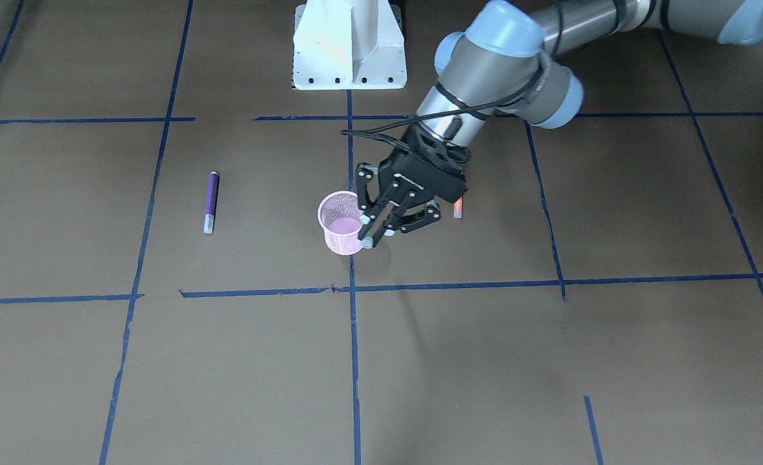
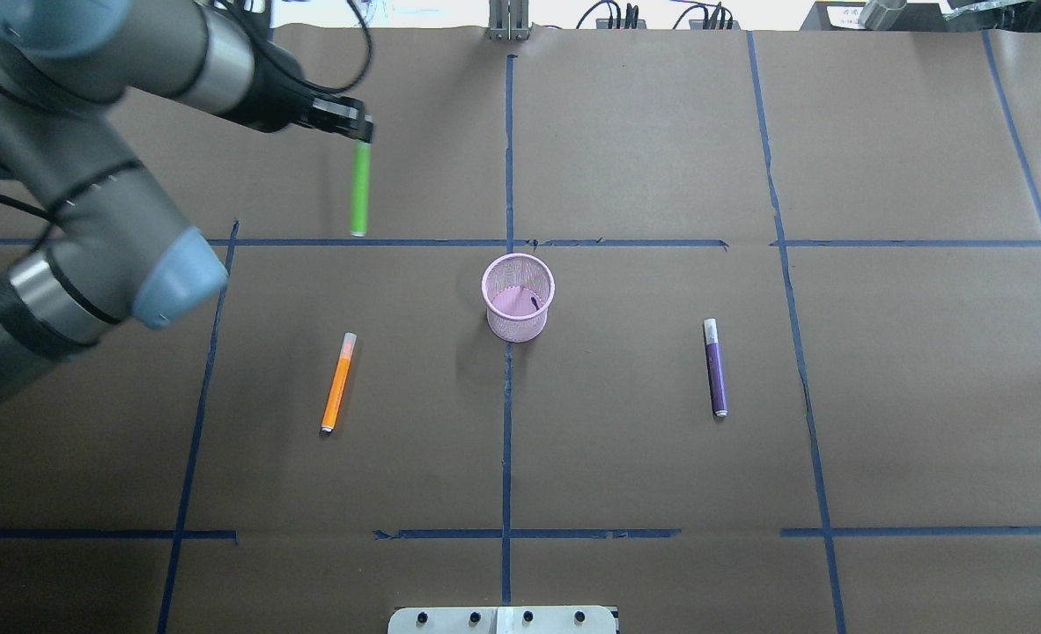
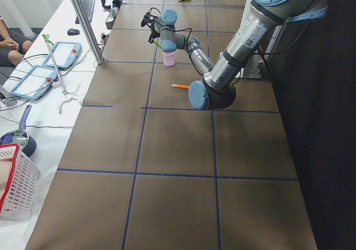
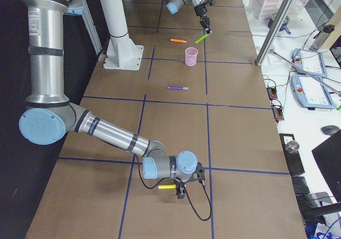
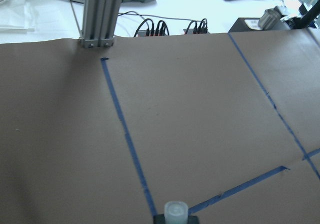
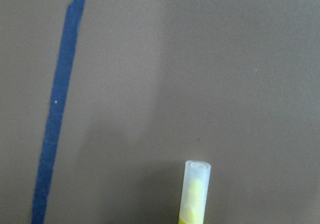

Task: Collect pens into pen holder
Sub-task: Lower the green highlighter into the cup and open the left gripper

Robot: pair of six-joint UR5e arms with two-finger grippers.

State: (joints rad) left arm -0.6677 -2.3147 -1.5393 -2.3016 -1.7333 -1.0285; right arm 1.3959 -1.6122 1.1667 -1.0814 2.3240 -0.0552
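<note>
My left gripper [image 2: 363,130] is shut on the top of a green pen [image 2: 360,187], which hangs above the table, left of and beyond the pink mesh pen holder [image 2: 518,297]. From the front, the same gripper [image 1: 376,234] overlaps the holder [image 1: 341,223]. The pen's pale cap [image 5: 176,211] shows in the left wrist view. An orange pen [image 2: 338,383] lies left of the holder and a purple pen [image 2: 716,367] lies right of it. In the exterior right view my right gripper [image 4: 181,188] sits low by a yellow pen [image 4: 167,186]; I cannot tell if it is open or shut.
The white robot base [image 1: 349,45] stands at the table's near middle. Blue tape lines cross the brown table. A metal post [image 5: 100,14] and cables sit at the far edge. Beside the table are tablets [image 3: 41,66] and a white basket [image 3: 16,183].
</note>
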